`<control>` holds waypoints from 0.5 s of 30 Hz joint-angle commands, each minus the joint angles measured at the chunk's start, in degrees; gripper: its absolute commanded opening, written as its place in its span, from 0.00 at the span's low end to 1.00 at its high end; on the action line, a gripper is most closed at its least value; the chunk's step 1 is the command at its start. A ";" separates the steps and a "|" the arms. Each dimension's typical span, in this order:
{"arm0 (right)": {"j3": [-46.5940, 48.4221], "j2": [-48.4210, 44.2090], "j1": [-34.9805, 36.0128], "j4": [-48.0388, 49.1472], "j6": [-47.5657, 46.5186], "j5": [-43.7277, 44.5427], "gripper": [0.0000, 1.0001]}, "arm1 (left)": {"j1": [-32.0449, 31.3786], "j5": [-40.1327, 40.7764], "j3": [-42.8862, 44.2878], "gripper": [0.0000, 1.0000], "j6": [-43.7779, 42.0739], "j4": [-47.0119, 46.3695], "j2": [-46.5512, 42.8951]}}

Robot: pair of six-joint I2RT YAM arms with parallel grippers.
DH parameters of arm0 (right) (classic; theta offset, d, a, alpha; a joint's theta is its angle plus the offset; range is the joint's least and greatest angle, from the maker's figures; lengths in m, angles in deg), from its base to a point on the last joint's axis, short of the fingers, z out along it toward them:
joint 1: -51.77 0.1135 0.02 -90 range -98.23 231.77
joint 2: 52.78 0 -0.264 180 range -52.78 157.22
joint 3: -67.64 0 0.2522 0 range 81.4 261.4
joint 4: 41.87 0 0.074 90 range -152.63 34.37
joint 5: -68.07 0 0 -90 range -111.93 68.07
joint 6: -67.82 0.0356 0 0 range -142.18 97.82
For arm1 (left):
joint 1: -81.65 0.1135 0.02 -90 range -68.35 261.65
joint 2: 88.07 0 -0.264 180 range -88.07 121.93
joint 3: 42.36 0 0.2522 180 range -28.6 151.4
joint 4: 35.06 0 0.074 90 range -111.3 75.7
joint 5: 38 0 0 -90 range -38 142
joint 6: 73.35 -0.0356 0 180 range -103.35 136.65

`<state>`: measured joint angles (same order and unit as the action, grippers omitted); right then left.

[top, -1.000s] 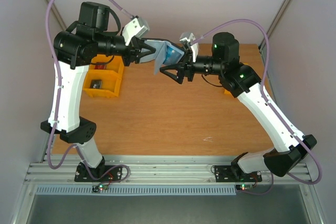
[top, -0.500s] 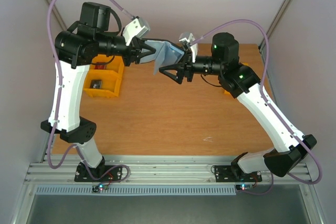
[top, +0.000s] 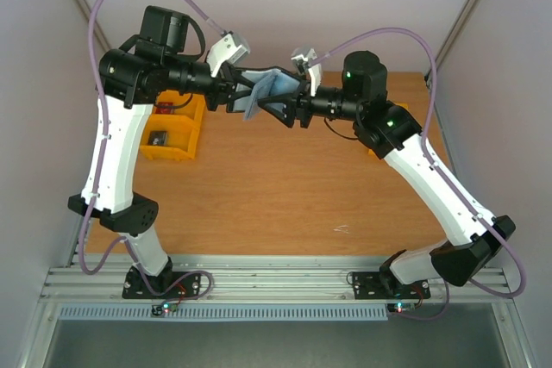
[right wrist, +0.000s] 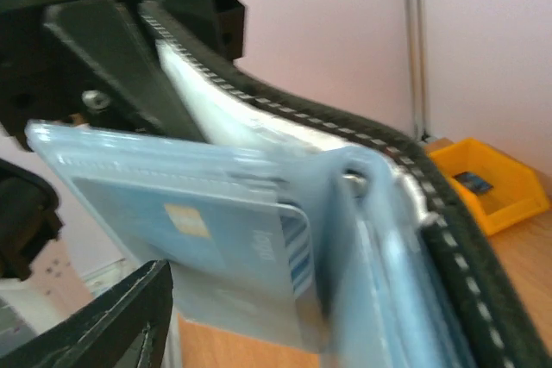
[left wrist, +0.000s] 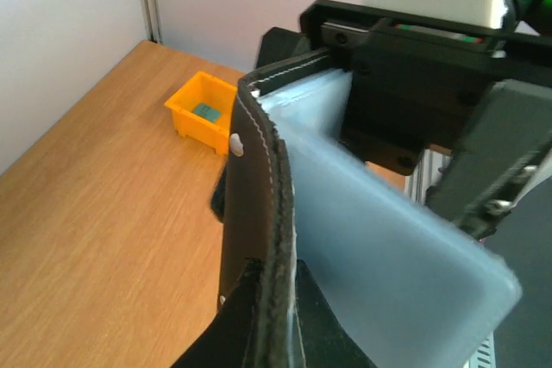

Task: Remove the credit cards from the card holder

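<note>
The card holder (top: pixel 269 84) hangs in the air over the far middle of the table, opened out. My left gripper (top: pixel 246 92) is shut on its black stitched cover (left wrist: pixel 254 178), pinching the edge between both fingers (left wrist: pixel 345 333). A blue-grey inner panel (left wrist: pixel 388 239) sticks out toward my right gripper (top: pixel 282 102). That gripper is open, its jaws spread to either side of the panel. A pale blue credit card (right wrist: pixel 216 230) shows inside the clear pocket. One right finger (right wrist: pixel 103 325) stands just below the panel, apart from it.
A yellow bin (top: pixel 172 140) with small dark items sits at the back left of the table. A second yellow bin (left wrist: pixel 203 114) stands at the back right, mostly hidden behind the right arm in the top view. Grey walls close the table in.
The left arm has tilted the card holder a little. The right gripper has moved left over the panel, and its jaws have narrowed.
</note>
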<state>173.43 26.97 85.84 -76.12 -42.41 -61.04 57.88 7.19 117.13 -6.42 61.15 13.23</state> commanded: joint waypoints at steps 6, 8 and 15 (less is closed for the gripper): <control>3.05 1.82 0.58 -1.17 1.09 5.16 0.50 | -0.31 -4.64 -0.01 0.00 0.76 -1.59 -0.13; 3.15 1.74 0.60 -1.90 0.93 6.01 0.46 | -0.31 -5.18 0.12 0.00 0.76 -1.48 -0.13; 3.42 1.00 0.19 -4.86 -0.39 1.22 0.33 | -0.16 -5.24 1.45 0.00 -1.09 -0.01 -0.22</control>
<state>175.51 28.58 86.03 -78.87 -41.71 -57.98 58.12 5.83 116.89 -6.33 61.66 13.25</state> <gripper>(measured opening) 0.464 0.048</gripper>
